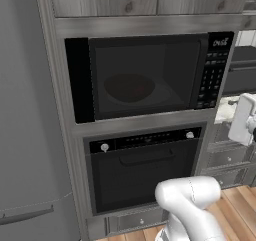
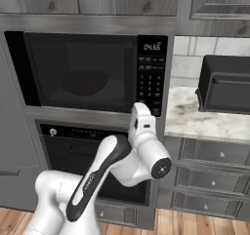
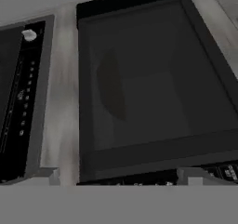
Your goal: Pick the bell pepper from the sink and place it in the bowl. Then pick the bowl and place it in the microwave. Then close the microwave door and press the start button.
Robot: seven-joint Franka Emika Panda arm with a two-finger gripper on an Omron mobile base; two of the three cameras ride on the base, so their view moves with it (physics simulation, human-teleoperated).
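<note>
The microwave (image 1: 150,75) sits built into the cabinet wall with its microwave door (image 2: 80,73) shut flat. Through the dark glass the brown bowl (image 1: 129,87) (image 2: 85,83) (image 3: 111,90) shows dimly on the turntable. I cannot make out the bell pepper through the glass, and the sink is out of view. My gripper (image 2: 140,113) (image 3: 122,176) hovers open, holding nothing, just in front of the lower end of the keypad strip (image 2: 150,83) (image 1: 212,77). In the rolled hand view the door window lies ahead and keypad buttons (image 3: 228,172) peek in at the bottom right.
A black oven (image 1: 145,170) (image 3: 18,102) with two knobs sits directly under the microwave. A tall grey fridge (image 1: 25,135) stands to the left. To the right are a marble counter (image 2: 205,119) carrying a black appliance (image 2: 227,85), and grey drawers (image 2: 215,175) below.
</note>
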